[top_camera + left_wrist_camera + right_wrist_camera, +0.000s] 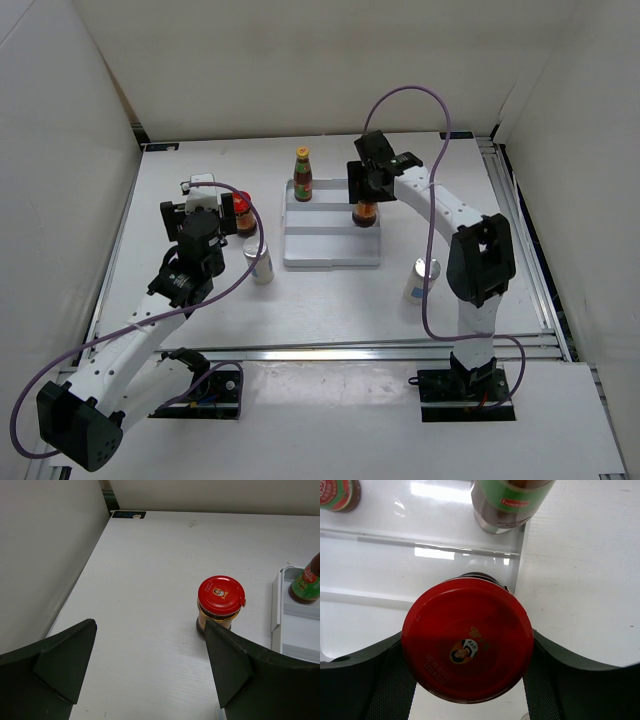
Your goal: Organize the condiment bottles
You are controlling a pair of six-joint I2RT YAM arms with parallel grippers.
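Observation:
My right gripper [366,196] is shut on a squat red-lidded jar [365,214] at the right side of the white stepped tray [330,250]. In the right wrist view the jar's lid [467,640] sits between my fingers [367,680], over a tray step. Two slim sauce bottles stand on the back step [512,500] [335,492]; the top view shows only one [302,175]. My left gripper [199,207] is open and empty. The second red-lidded jar [220,605] stands on the table just past its right finger [230,665]. Two silver-topped shakers [260,262] [423,280] stand on the table.
White walls enclose the table on the left, back and right. A metal rail [330,352] runs along the near edge. The tray's left edge [276,605] lies right of the left gripper's jar.

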